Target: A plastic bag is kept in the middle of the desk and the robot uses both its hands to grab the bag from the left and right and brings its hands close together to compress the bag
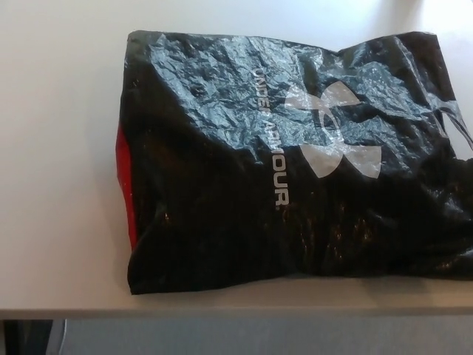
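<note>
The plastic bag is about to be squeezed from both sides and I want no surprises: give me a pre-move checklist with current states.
1. Plastic bag lies flat on the desk: ok.
2. Bag's left edge, with red strip, has bare desk beside it: ok.
3. Bag's right edge fully visible: not ok, it runs off frame.
4. Bag clear of the desk's near edge: ok.
5. Both hands in view: not ok.

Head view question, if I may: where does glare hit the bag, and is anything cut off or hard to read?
Head view: glare whitens the plastic bag's crinkled upper part, the lower part stays dark; its right edge runs out of frame; the white desk looks duller toward its near edge; the picture is slightly soft.
</note>
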You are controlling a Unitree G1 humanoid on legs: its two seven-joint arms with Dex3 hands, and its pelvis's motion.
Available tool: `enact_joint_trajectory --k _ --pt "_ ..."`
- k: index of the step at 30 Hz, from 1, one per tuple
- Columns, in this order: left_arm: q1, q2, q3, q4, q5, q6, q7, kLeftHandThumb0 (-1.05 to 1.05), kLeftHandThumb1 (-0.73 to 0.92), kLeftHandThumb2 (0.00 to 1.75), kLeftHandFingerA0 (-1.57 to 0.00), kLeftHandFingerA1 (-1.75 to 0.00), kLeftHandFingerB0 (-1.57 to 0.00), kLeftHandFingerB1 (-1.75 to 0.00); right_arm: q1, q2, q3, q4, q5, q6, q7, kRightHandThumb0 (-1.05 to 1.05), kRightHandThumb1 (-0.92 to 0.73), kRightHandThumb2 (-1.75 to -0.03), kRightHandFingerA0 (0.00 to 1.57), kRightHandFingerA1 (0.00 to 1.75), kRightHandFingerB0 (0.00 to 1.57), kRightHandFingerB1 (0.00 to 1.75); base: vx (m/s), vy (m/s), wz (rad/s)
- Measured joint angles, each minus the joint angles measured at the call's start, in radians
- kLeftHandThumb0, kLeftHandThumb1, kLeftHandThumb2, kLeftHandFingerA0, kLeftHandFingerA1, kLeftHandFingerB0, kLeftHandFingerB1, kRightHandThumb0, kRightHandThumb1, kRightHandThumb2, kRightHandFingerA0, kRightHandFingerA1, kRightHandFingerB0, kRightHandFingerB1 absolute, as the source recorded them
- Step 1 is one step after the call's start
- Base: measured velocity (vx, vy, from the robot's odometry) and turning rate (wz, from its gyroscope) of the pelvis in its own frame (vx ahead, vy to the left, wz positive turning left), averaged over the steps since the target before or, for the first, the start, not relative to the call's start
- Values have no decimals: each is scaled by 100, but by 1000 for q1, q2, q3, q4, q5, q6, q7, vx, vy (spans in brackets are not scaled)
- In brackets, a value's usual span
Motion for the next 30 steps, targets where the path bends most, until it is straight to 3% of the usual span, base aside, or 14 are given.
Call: enact_joint_trajectory --k 1,2,7,8,9,11,17,18,19,21,22,28,29,30 --pt "-48 10 -18 37 8 22 7 -71 92 72 -29 -48 -26 -33 -45 -8 16 37 -10 15 -1 -82 -88 -67 6 35 10 28 0 0 0" --pt "-82 17 -33 71 14 36 12 -71 92 72 -25 -49 -24 -35 -77 -14 30 71 -16 25 -1 -83 -69 -105 4 43 8 36 0 0 0" --pt "-222 26 -99 253 34 82 23 -66 92 78 -23 -49 -21 -36 -213 -29 82 259 -31 60 1 -93 -73 -108 4 45 12 46 0 0 0" --pt "-247 25 -112 292 41 88 25 -65 92 80 -22 -46 -20 -34 -238 -30 93 304 -35 65 1 -39 -48 -108 0 51 0 49 0 0 0" --pt "-263 25 -123 319 48 91 27 -66 92 77 -20 -48 -19 -37 -257 -30 101 341 -39 67 -1 -91 -76 -110 2 44 10 41 0 0 0" --pt "-297 24 -147 381 62 96 31 -60 92 79 -23 -46 -21 -35 -290 -30 120 427 -49 69 -4 -82 -88 -71 10 37 12 30 0 0 0" --pt "-362 -1 -209 596 93 96 33 -61 92 78 -22 -41 -20 -32 -334 -29 170 681 -82 67 -20 -90 -74 -108 2 43 11 42 0 0 0" --pt "-368 -6 -215 623 97 95 33 -63 92 75 -20 -43 -19 -35 -336 -28 175 713 -85 64 -23 -84 -88 -67 12 34 14 31 0 0 0" --pt "-372 -9 -220 646 99 95 33 -60 92 77 -19 -42 -19 -36 -338 -28 180 739 -87 62 -25 -89 -73 -108 9 45 10 43 0 0 0" --pt "-390 -24 -240 740 110 92 33 -60 92 77 -17 -41 -18 -36 -348 -25 196 845 -101 54 -40 -80 -90 -68 13 31 15 29 0 0 0" --pt "-396 -31 -246 771 113 90 33 -57 92 79 -15 -41 -15 -34 -351 -23 201 876 -105 51 -45 -87 -73 -107 7 43 10 43 0 0 0" --pt "-440 -89 -302 1021 157 63 42 -29 70 121 -4 -50 0 -47 -354 25 252 1075 -136 24 -95 -37 -52 -110 0 49 0 47 0 0 0" --pt "-442 -95 -310 1048 164 59 42 -54 92 82 -15 -42 -15 -35 -354 32 260 1096 -141 18 -101 -77 -87 -66 17 35 20 33 0 0 0" --pt "-445 -99 -319 1073 172 53 44 -55 92 81 -14 -41 -15 -33 -354 39 266 1114 -145 11 -107 -37 -50 -109 0 49 0 47 0 0 0"
